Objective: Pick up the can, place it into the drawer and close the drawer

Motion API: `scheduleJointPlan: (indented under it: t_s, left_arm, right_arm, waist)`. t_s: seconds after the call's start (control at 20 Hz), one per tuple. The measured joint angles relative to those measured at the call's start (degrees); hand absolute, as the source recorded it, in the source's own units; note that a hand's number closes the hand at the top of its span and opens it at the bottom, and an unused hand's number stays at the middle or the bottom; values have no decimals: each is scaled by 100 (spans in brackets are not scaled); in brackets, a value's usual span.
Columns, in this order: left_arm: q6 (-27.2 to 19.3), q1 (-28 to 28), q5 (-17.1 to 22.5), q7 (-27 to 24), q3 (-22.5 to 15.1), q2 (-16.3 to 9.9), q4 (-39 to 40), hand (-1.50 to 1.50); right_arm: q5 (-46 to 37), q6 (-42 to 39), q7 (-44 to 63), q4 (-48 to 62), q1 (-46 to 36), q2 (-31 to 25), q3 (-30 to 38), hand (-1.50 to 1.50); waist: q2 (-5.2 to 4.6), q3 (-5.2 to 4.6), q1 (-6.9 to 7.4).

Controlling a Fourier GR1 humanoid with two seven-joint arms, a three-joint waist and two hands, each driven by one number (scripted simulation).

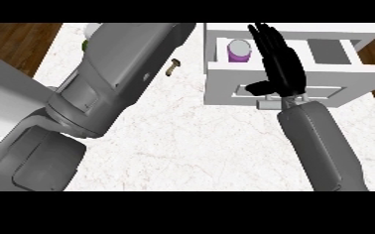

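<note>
Can [239, 50], purple, stands inside the open drawer [282, 91] at the counter's [190, 144] far edge; right hand [278, 64], fingers straight, hovers beside it, holding nothing.

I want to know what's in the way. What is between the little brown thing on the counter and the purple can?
In the head view, the drawer's white left wall stands between the small brown object and the purple can, past a bare counter strip.

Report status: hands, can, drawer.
Right hand open, fingers straight, over the drawer. Can upright inside the open drawer. Left hand not visible; left forearm crosses the counter.
</note>
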State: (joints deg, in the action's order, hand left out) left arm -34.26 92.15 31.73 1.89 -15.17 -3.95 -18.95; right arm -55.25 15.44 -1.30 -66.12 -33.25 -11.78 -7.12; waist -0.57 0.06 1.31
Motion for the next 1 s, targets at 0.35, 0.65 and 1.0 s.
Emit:
scheduleJointPlan:
  t_s: [0.35, 0.65, 1.0]
  left_arm:
    - [248, -316, -94, 223, -20, -378, -359, -150]
    - [352, -636, -174, 468, -94, -598, -791, -150]
    - [437, -1064, -242, 659, -151, -870, -1328, -150]
  right_arm:
    - [-353, 1047, -139, 1686, -974, 113, 425, -150]
    - [-531, 1824, -195, 2884, -1780, 167, 745, -150]
    - [-646, 2097, -217, 3913, -2617, 131, 958, -150]
  waist:
    - [3, -1, 145]
    - [1, -2, 299]
    - [-46, 10, 391]
